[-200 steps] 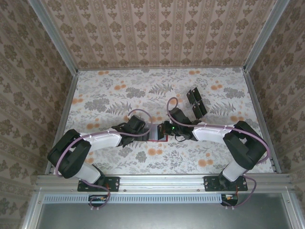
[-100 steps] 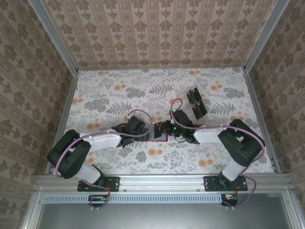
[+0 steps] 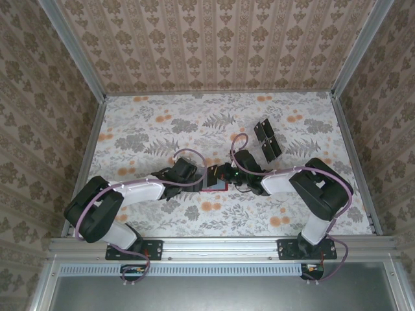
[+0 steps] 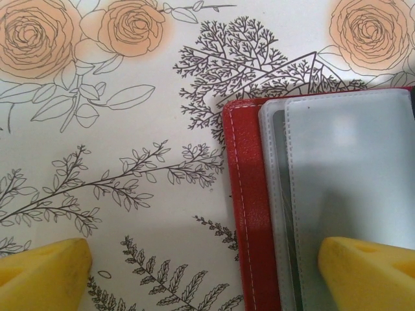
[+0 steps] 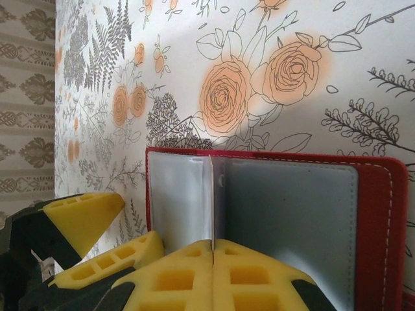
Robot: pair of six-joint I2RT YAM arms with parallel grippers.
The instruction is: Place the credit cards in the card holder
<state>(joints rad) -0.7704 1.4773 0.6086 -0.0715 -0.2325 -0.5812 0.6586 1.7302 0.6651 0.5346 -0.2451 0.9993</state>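
On the table (image 3: 311,194), the right gripper (image 5: 213,243) pinched a flap of the card holder (image 5: 382,214), the left gripper (image 4: 206,269) spread wide; a tug might rip it

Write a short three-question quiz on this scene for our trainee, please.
1. True or false: the left gripper is shut.
2. Fill in: the holder lies ___ between the two arms.
3. Where is the black card stack? A: on the table, apart from the holder. B: inside the holder. C: in the left gripper.
Key: 1 false, it is open; 2 open; 3 A.
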